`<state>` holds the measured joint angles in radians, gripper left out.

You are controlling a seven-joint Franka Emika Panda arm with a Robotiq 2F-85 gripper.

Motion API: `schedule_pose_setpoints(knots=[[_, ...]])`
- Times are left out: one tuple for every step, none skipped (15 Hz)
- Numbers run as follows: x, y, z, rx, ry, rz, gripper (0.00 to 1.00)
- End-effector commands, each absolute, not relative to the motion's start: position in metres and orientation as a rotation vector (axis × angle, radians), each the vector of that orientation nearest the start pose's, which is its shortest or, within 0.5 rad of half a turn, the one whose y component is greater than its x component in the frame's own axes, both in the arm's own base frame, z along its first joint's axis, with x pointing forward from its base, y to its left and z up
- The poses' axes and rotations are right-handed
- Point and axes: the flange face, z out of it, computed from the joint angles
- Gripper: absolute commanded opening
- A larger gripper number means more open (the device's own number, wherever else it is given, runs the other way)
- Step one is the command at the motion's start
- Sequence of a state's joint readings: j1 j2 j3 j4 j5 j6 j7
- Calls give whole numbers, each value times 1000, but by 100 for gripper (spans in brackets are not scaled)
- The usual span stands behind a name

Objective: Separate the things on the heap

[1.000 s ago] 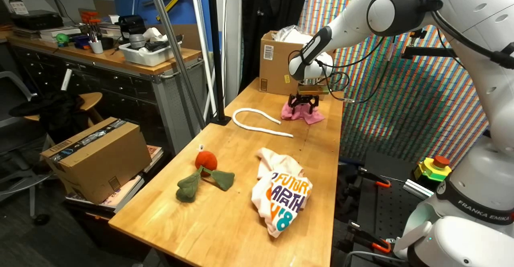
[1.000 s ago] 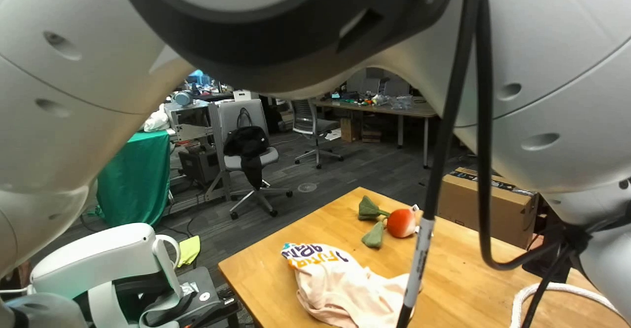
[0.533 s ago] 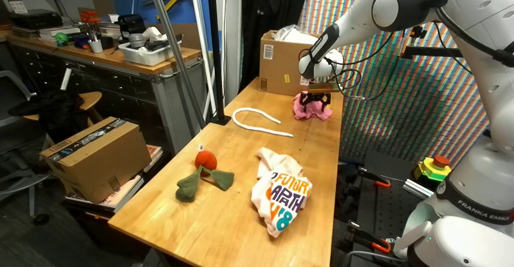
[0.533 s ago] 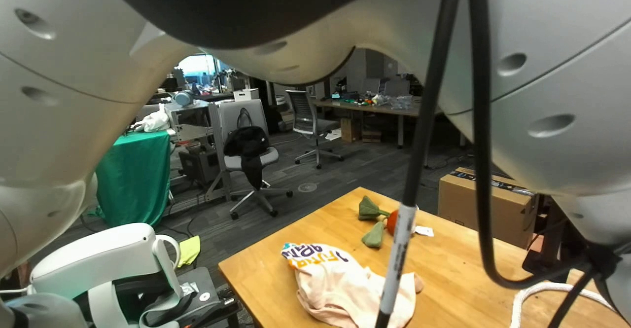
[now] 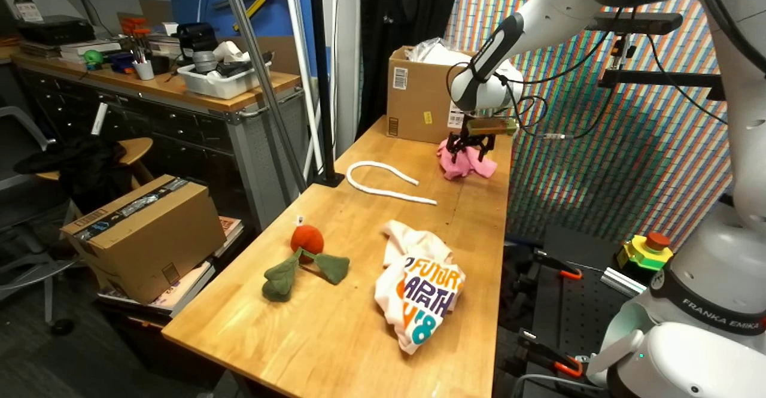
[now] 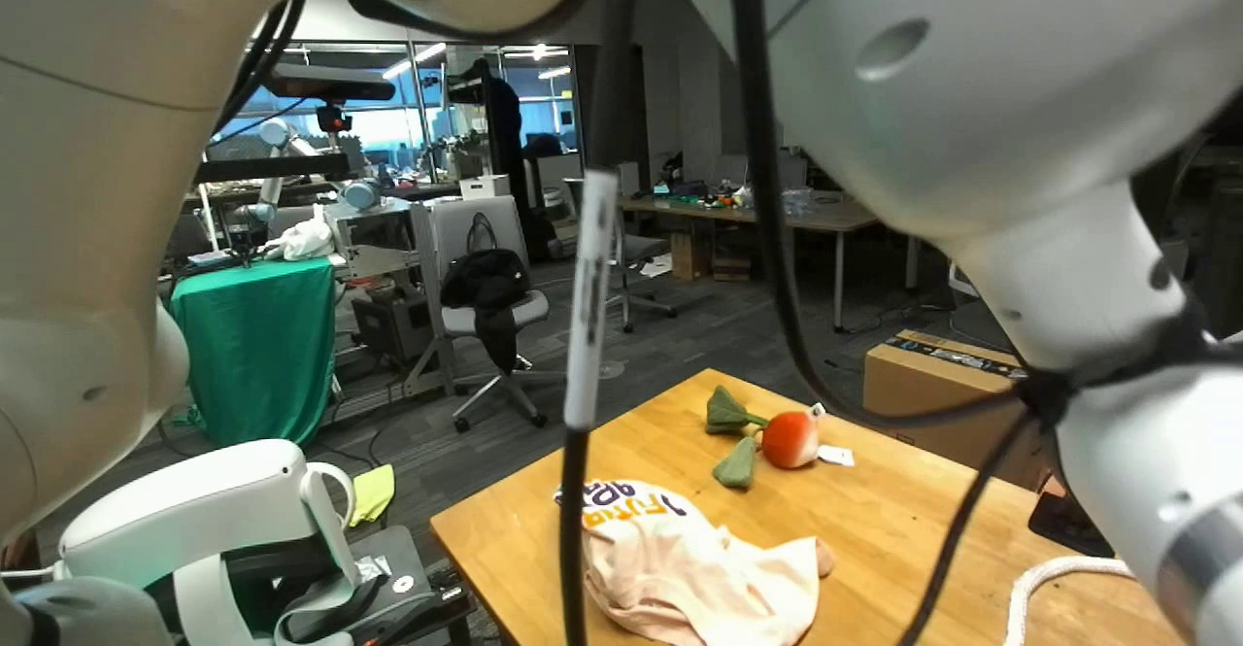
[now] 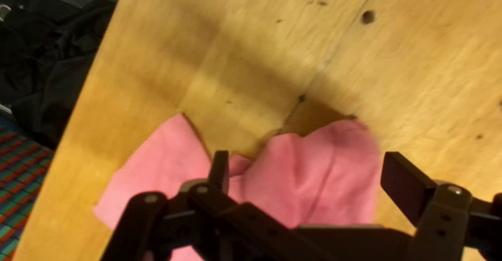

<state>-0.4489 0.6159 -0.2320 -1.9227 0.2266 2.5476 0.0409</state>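
The pink cloth (image 5: 458, 169) lies crumpled near the far end of the table. My gripper (image 5: 467, 158) is just above it, fingers spread. In the wrist view the gripper (image 7: 306, 170) is open, with a raised fold of the pink cloth (image 7: 282, 182) between and below its fingers, not clamped. A peach shirt with coloured lettering (image 5: 419, 284) lies bunched at the near right; it also shows in an exterior view (image 6: 689, 578). An orange plush with green leaves (image 5: 307, 239) lies at the left. A white rope (image 5: 383, 192) lies in a U shape. The four things lie apart.
The wooden table (image 5: 335, 326) bears all these things. A large cardboard box (image 5: 413, 102) stands at its far end behind the gripper. A black post (image 5: 328, 176) stands at the left edge. The table's right edge runs close to the pink cloth.
The gripper and the pink cloth have shifted right, towards the table's right edge. In the last half second the gripper has tilted and risen slightly while the cloth has stayed nearly in place.
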Motion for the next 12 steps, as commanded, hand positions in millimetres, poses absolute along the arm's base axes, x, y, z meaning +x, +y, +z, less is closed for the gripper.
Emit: schedule_pose_setpoints(knots=[[502,-327,239,-2944,1037,-164,100],[508,-313,259,-2944,951,-167,100],[514,-298,279,-2947,872,-164,100],[518,-283,298,-2945,813,-148,100],[520,-270,318,-2948,745,-123,100],[519,-257,339,-2947,674,-91,100],[517,-244,359,-2944,604,-53,100],[513,-232,380,-2939,539,-30,100],[506,-220,400,-2928,469,-12,100],[499,-210,421,-2917,407,6,100],[490,-199,442,-2900,346,18,100],[480,-189,462,-2887,291,27,100]])
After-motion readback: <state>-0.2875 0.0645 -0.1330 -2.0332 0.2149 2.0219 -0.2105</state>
